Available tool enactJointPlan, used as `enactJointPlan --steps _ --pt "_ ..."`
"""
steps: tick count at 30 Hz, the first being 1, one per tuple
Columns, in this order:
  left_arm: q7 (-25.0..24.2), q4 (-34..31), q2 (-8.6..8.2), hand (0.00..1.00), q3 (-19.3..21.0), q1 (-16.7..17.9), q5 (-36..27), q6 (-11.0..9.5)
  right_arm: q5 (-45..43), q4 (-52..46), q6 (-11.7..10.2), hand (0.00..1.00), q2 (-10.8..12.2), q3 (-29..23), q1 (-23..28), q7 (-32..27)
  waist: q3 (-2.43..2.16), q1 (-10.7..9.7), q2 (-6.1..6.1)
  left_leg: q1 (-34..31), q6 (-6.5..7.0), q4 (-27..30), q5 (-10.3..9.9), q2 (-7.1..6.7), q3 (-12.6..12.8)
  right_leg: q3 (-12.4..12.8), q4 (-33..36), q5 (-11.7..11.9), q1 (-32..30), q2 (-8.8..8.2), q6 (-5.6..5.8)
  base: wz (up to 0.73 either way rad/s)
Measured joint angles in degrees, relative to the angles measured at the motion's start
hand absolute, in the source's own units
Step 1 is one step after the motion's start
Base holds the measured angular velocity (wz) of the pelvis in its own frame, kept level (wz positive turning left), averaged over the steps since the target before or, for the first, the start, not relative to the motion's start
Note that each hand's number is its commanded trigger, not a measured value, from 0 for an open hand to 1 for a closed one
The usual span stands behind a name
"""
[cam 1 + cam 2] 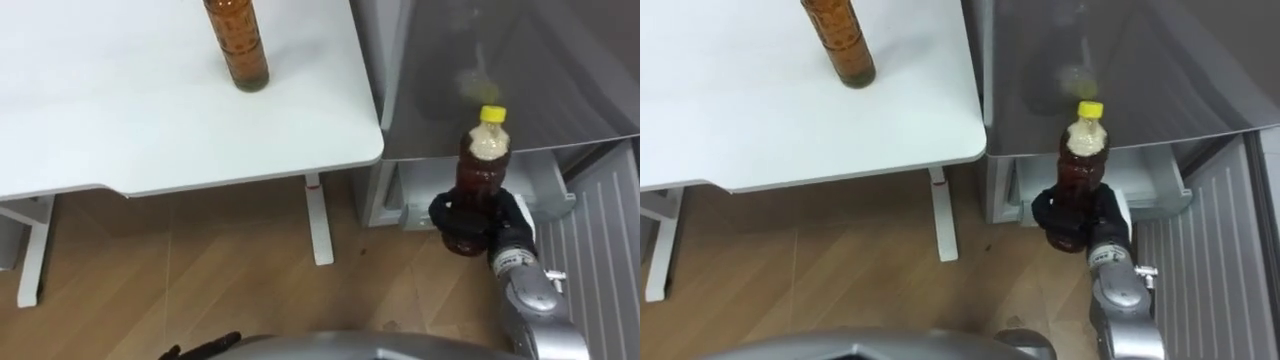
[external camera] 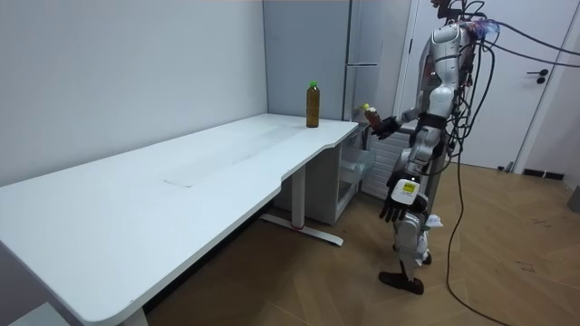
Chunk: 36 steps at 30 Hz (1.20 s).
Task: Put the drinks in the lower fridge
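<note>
A brown drink bottle with a yellow cap (image 1: 484, 158) stands upright in my right hand (image 1: 466, 228), whose dark fingers are curled round its lower half. I hold it in front of the grey fridge (image 1: 545, 70), just above the white lower compartment (image 1: 415, 190). In the room view the same held bottle (image 2: 369, 113) is stretched out toward the fridge (image 2: 362, 54). A second brown bottle (image 1: 238, 45) with a green cap (image 2: 313, 84) stands on the white table (image 1: 120, 120) near its far right corner. My left hand (image 2: 395, 206) hangs at my side with relaxed fingers.
The table's right edge sits close to the fridge, its white leg (image 1: 319, 220) on the wood floor. A ribbed grey panel (image 1: 600, 240) lies at the lower right beside the fridge. I stand at the table's end, facing the fridge.
</note>
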Motion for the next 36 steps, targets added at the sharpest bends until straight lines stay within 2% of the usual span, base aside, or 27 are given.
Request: enactJointPlan --steps 2,6,13,17,22,25,27,31,34,36 --pt "0.0 0.0 -0.10 0.00 0.0 0.0 -0.1 -0.2 0.4 0.0 -0.3 1.00 0.1 0.0 0.0 -2.0 0.00 -0.1 -0.01 0.1 0.00 -0.1 0.0 -0.03 0.2 0.1 -0.1 0.0 0.0 -0.03 0.06 -0.02" --pt "0.0 -0.1 -0.12 0.00 0.0 -0.1 -0.1 -0.2 3.8 0.9 -2.4 1.00 0.2 0.0 0.0 -6.0 0.08 -0.1 -0.18 0.1 0.00 -0.2 0.0 -0.06 0.3 0.1 -0.3 -0.1 0.0 -0.06 0.10 0.00" --pt "-0.6 -0.1 -0.07 0.00 0.2 -0.3 2.5 -0.2 12.0 5.8 -3.5 1.00 0.1 -0.1 -0.5 -7.9 0.22 0.2 -0.29 0.1 0.00 -0.4 0.0 -0.07 0.3 0.1 -0.6 -0.1 0.1 -0.07 0.09 0.00" --pt "-1.5 0.0 -0.02 0.00 0.3 -0.1 2.4 -0.5 23.6 8.3 -3.5 1.00 0.0 -0.3 -1.5 -8.7 0.37 0.2 -0.50 0.1 0.00 -0.4 0.0 -0.08 0.3 0.2 -0.6 -0.1 0.1 -0.05 0.10 0.00" --pt "-1.7 -0.2 0.13 0.00 2.0 0.2 2.5 -0.5 37.8 13.9 -3.5 1.00 0.0 -1.8 -5.1 -8.6 0.88 0.2 -1.26 0.0 0.00 -0.2 0.0 -0.17 -0.5 -0.5 -0.7 -0.1 0.9 -0.09 0.10 0.07" --pt "-1.7 -0.6 0.18 0.00 2.1 1.2 2.5 -0.3 44.7 14.8 -3.6 1.00 -0.1 -3.5 -6.1 -8.8 0.89 0.2 -1.23 -0.5 0.05 0.7 -0.1 -0.13 -0.8 -1.0 -0.6 -0.1 1.0 -0.11 0.10 0.12" --pt "-1.8 -0.7 0.21 0.00 2.4 1.4 3.3 -0.1 50.0 16.3 -3.6 1.00 -0.4 -5.2 -7.3 -8.8 0.89 0.0 -1.10 -1.4 0.10 1.5 -0.2 -0.36 -2.2 -2.2 -0.6 -0.1 0.9 -0.24 0.11 0.26" --pt "-2.7 -0.7 0.52 0.00 2.5 2.0 3.7 0.3 55.5 20.8 -3.6 1.00 -1.1 -7.2 -10.3 -8.6 0.85 0.1 -1.08 -2.9 0.14 2.7 -0.2 -0.50 -3.4 -3.6 0.5 -0.6 -0.1 -0.51 0.02 0.21" --pt "-4.0 -0.3 1.18 0.00 2.6 2.3 5.3 0.8 59.1 23.6 -3.6 1.00 -1.8 -8.1 -12.1 -8.5 0.91 0.5 -1.43 -4.0 0.13 4.0 -0.2 -0.56 -3.8 -4.3 2.3 -1.6 -1.3 -0.80 -0.07 0.13" --pt "-4.4 0.0 2.09 0.00 2.5 2.3 6.3 1.7 63.6 27.2 -3.6 1.00 -2.5 -8.3 -14.7 -7.3 0.76 0.9 -1.73 -6.2 0.12 5.7 -0.2 -0.53 -4.4 -4.6 4.1 -2.1 -3.2 -0.89 -0.33 0.13"
